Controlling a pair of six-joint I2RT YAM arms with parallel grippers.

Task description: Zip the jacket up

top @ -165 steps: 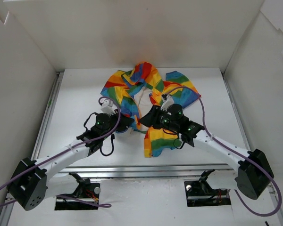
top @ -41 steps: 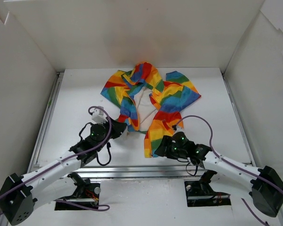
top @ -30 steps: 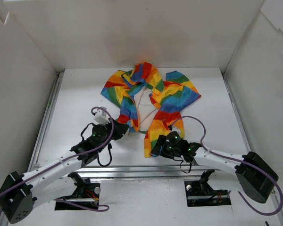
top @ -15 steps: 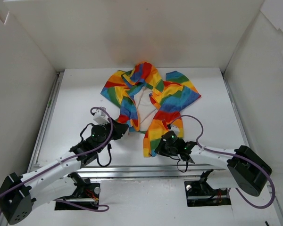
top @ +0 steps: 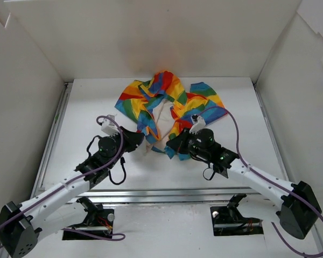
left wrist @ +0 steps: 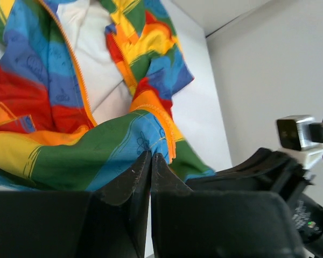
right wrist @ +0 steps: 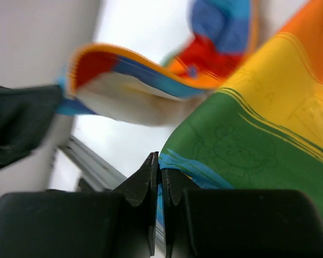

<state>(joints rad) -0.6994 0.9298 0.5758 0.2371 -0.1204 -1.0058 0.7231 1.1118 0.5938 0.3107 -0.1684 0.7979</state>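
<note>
Top external: jacket spread front-open on table, toward 12 o'clock of table centre, hood end at 12, hem at 6. White lining showing in the gap between the two front panels. Both lower hem corners drawn in toward the middle, just 6 o'clock of the lining. Left gripper on the 9 o'clock side of that gap, right gripper on the 3 o'clock side. Tips near each other, not touching.

Left wrist: left fingers pressed together, clamped on the green-blue hem edge of one panel. Orange zipper running off toward 12 along that panel's edge, lining right beside it. Body of the other arm's tool filling 4 o'clock of the view.

Right wrist: right fingers together too, a thin blue hem strip pinched between them. Green then yellow stripes fanning out toward 2 o'clock. Other panel's hem arcing across at 11 o'clock, white inner face showing, its end meeting a dark blurred shape at 9 o'clock.

Zipper halves not joined: panels apart, lining exposed.
</note>
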